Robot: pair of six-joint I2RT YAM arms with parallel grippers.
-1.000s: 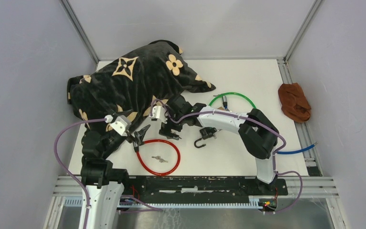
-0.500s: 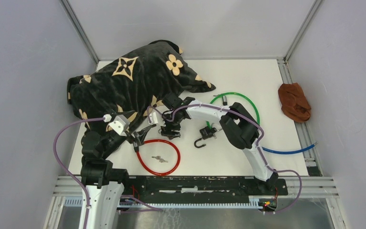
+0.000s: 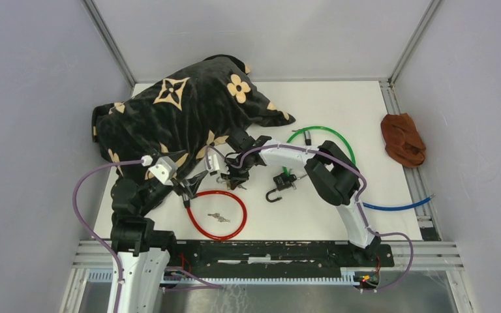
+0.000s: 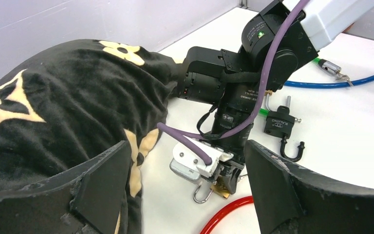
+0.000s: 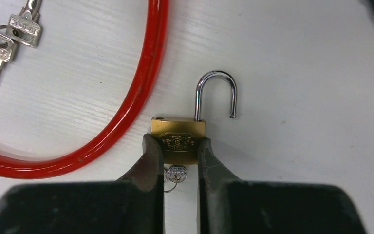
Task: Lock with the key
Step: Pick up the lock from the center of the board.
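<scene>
Big black plush blanket with tan flower prints [image 3: 176,114] heaped over the far-left of the white table [image 3: 339,104], and just right of its near edge is where the action sits. The red plastic-coated cable loop [image 5: 143,92] lies flat on the near side, with a spare bunch of small silver keys [image 5: 5,41] inside it. The right gripper [image 5: 177,142] is reaching in from the right, fingers clamped on the flanks of the small brass padlock [image 5: 177,132], which rests on the table just outside that red loop. The left gripper [image 4: 185,146] hangs just to the left, fingers spread wide, nothing in them. The lock's long axis runs straight along the right fingers, with the silver U-shaped shackle [image 5: 216,75] sprung open and pointing away from the right wrist, towards the left gripper. The little silver key [image 5: 176,171] sits in the keyway at the opposite end, tucked between the right fingers. I'd say the left arm is the free one, but it faces the shackle, not the key
</scene>
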